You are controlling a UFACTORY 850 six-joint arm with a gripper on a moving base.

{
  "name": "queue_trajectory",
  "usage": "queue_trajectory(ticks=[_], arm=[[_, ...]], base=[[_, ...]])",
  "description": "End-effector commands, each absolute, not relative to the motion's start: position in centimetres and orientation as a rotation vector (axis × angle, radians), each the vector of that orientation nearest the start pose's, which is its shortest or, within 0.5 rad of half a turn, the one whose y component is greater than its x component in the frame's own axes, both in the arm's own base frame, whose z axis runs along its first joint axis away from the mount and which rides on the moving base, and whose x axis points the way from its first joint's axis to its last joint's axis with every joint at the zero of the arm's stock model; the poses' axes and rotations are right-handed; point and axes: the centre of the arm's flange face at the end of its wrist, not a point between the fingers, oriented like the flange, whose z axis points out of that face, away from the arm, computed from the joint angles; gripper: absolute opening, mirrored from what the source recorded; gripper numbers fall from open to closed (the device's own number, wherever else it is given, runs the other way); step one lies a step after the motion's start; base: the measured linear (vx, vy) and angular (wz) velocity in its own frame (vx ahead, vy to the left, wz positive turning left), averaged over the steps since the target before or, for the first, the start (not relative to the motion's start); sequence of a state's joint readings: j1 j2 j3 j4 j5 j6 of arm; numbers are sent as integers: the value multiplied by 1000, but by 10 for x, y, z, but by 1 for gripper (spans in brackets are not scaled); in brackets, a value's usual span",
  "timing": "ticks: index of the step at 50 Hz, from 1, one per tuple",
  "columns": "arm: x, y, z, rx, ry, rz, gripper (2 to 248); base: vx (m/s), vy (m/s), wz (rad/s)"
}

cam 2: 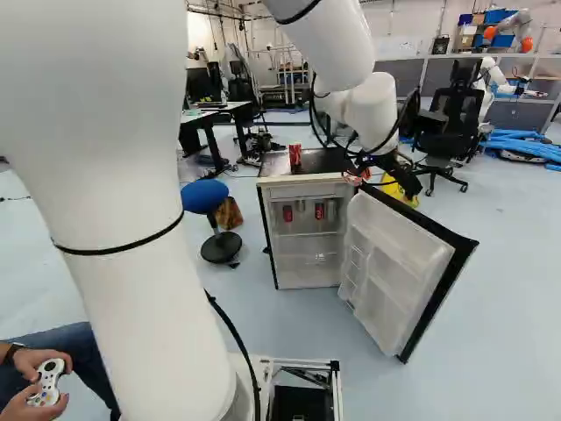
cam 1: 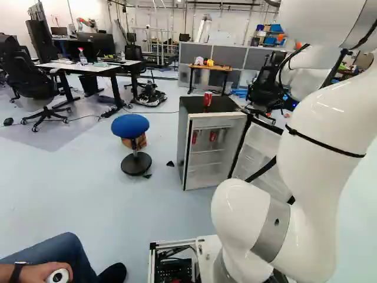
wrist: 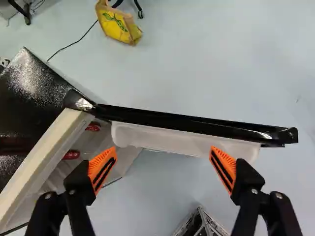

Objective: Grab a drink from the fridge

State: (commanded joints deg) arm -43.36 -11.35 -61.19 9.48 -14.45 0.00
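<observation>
- Wrist view: fridge is standing open beside the fingers, door stretching ahead.
- Gripper is hanging empty, fingers spread.
- Red cans are sitting inside, beyond one finger: likely slick, stiff, weighty, needing a mid-body hold.

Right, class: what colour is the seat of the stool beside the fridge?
The stool's seat is blue, seen best in the left base view.

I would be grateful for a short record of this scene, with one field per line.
fridge: door wide open
inside: at least two red cans, upper part
on top: one red can, upright
claw: open, holding nothing, near the door
stool: blue-topped, beside the fridge
bag: yellow, on the floor
</observation>
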Motion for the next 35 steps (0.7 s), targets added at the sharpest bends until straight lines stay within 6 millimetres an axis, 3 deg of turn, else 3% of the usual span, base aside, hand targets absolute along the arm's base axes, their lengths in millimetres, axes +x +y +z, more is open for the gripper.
queue_trajectory(ticks=[35], arm=[[429,-437,507,-2801,1428,-913,247]], base=[[0,0,0]])
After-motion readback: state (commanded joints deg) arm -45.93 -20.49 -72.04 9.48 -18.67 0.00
